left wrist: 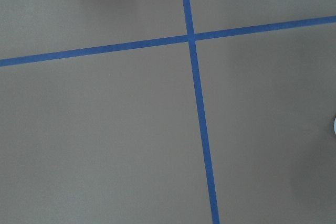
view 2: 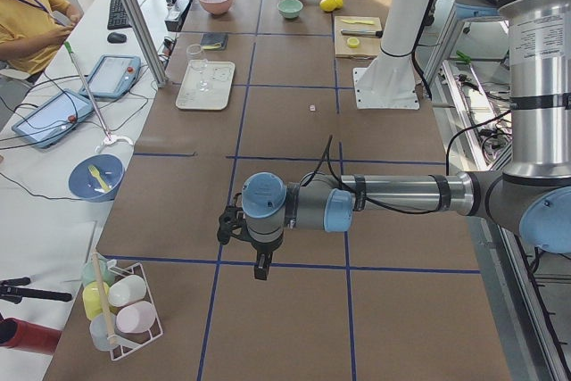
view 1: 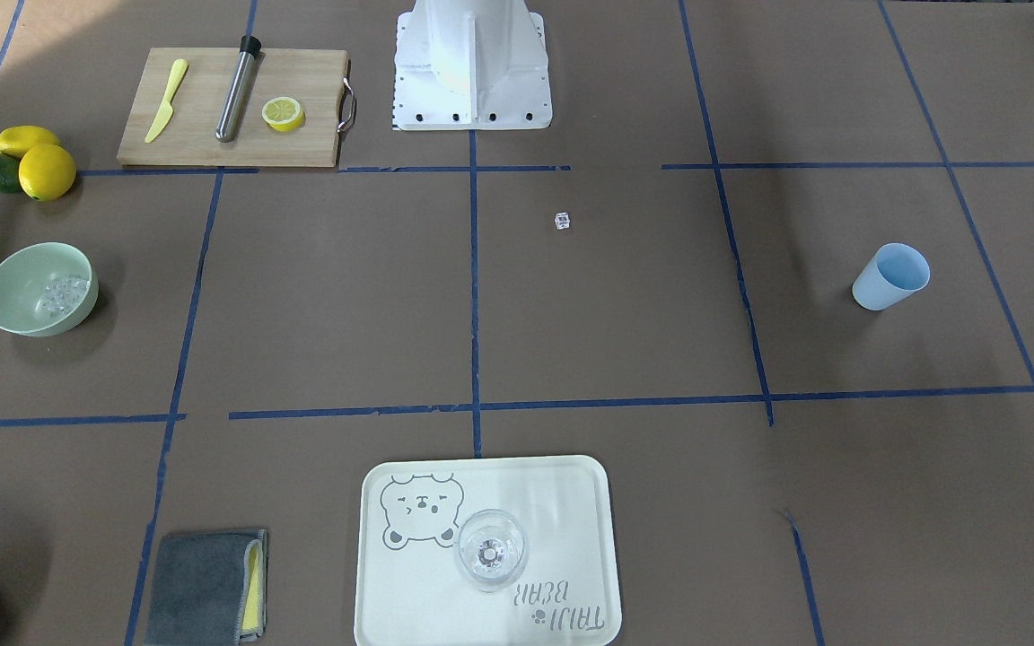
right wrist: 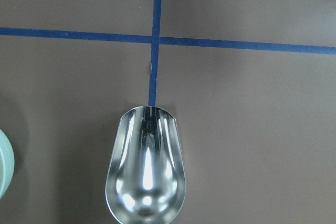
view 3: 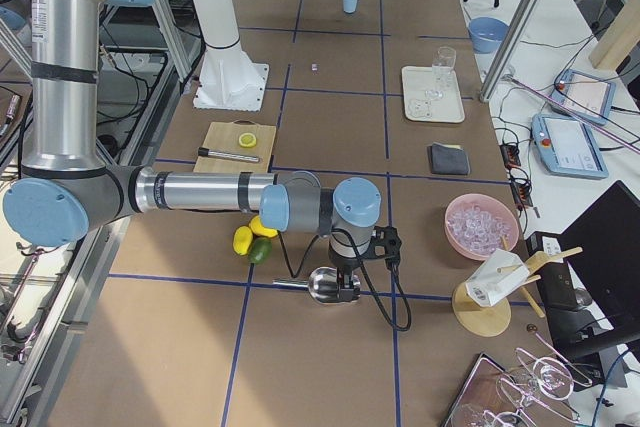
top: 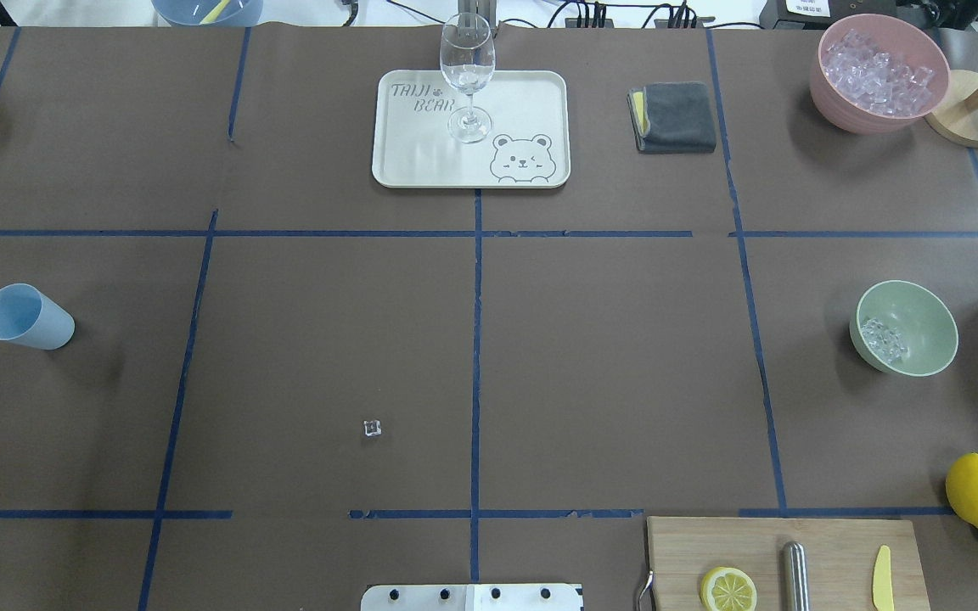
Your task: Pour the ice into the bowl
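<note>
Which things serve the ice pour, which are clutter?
Job: pale mint-green round bowl; small clear ice cubes inside it; shiny metal scoop.
Clutter: light blue plastic cup; clear stemmed glass; cream bear tray; grey folded cloth; wooden cutting board.

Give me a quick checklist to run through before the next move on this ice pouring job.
1. Ice in bowl: ok. Ice lies inside the bowl.
2. All ice contained: not ok. A stray cube lies on the table, far from the bowl.
3. Scoop empty: ok. The scoop shows no ice in the right wrist view.
4. Cup empty: ok. The cup stands upright, with no ice visible inside.
5. Gripper states: cannot tell. The left gripper and right gripper show only in the side views.
</note>
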Available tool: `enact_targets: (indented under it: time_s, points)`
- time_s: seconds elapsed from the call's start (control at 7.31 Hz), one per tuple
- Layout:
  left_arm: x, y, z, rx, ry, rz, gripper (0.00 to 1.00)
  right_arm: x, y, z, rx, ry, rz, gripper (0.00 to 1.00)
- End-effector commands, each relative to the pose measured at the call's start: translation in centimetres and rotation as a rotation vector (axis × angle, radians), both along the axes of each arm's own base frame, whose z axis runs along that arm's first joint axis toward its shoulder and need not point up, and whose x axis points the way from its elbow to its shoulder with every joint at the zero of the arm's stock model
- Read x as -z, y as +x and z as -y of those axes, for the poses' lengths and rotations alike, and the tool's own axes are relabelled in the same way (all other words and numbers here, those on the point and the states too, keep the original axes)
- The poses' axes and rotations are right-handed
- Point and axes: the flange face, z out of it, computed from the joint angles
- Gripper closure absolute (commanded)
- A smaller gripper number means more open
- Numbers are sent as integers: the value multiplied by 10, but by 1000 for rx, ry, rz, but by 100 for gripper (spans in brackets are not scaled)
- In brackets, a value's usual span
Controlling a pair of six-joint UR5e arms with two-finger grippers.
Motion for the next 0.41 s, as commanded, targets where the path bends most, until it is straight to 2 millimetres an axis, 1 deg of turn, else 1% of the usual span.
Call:
enact_targets:
  time_s: [0.0, 0.27]
  points:
    - [7, 0, 4, -2, 20, -1, 0, 2, 0, 0, 2, 7, 2, 0]
    - [9, 0, 6, -1, 45, -1, 0, 3, 0, 0, 2, 8, 2, 0]
